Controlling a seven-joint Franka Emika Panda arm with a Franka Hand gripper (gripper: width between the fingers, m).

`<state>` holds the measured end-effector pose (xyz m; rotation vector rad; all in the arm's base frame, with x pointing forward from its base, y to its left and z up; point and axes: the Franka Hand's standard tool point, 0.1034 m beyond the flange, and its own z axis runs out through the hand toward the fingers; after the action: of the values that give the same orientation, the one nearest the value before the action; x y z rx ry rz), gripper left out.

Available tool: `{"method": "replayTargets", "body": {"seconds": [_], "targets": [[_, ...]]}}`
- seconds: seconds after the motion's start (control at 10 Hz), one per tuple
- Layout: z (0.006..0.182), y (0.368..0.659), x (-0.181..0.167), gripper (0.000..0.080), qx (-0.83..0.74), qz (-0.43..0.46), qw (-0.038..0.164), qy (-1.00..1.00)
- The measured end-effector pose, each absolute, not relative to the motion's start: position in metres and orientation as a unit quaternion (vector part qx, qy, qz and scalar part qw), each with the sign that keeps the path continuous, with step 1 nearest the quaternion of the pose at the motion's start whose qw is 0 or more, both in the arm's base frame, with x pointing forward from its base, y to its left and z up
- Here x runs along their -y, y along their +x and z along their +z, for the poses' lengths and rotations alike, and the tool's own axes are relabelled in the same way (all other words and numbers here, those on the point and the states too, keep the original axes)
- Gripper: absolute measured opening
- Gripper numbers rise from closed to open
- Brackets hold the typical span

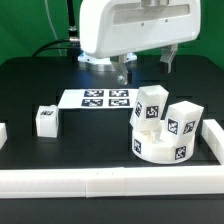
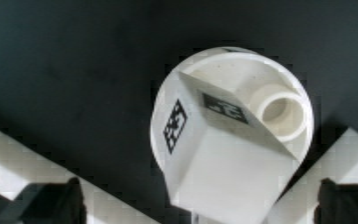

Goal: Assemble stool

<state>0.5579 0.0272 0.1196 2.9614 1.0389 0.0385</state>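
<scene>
Gripper (image 1: 122, 68): jaws apart, empty, raised clear of seat | seat (image 1: 160, 148): two mounted legs (image 1: 150, 105) tilted on it, tightness unverifiable | third leg (image 1: 46, 120): loose, well apart from seat | outstanding: fit it.

Green backdrop (image 1: 30, 25) behind black table (image 1: 90, 140)

Ext cam high, mid-range, facing arm (image 1: 125, 30); wrist cam close, looking down; both see seat (image 1: 155, 150) (image 2: 229, 85).

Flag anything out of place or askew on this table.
On the seat, one leg and a second leg sit tilted, leaning the same way. A third leg stands alone toward the exterior view's left, apart from them.
</scene>
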Motion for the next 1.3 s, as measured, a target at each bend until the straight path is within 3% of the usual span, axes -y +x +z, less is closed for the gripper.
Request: {"method": "replayTargets", "body": {"seconds": [0.2, 0.6, 1.3], "targets": [[0.119, 0.558, -0.026, 0.0650, -0.381, 0.012, 0.002, 0.925], [0.111, 0.565, -0.031, 0.0650, -0.580, 0.008, 0.033, 0.814], [0.105, 0.562, -0.025, 0.0650, -0.752, -0.016, 0.039, 0.658]]}}
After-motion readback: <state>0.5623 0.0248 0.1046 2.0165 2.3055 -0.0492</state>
